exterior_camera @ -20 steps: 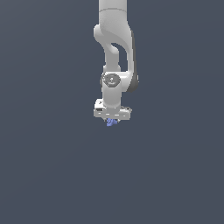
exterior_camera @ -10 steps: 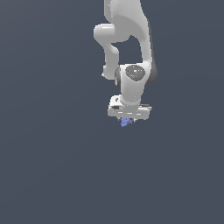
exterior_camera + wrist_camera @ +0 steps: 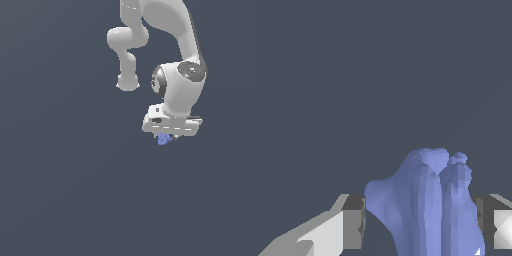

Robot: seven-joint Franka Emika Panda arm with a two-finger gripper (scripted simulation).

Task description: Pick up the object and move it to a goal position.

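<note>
The object (image 3: 164,139) is a tiny periwinkle-blue lump hanging just under the white gripper (image 3: 167,138) in the exterior view, right of centre. The gripper is shut on it, and its fingers are mostly hidden behind the hand. In the wrist view the object (image 3: 428,205) fills the space between the two grey finger pads (image 3: 354,222), which press on both its sides. The white arm (image 3: 175,65) reaches down from the top of the exterior view. No goal marker shows.
A plain dark grey-blue surface (image 3: 65,190) fills both views. No other objects or edges show.
The arm has carried the held object toward the exterior view's right and toward the camera. The wrist has turned, and the arm looms larger.
</note>
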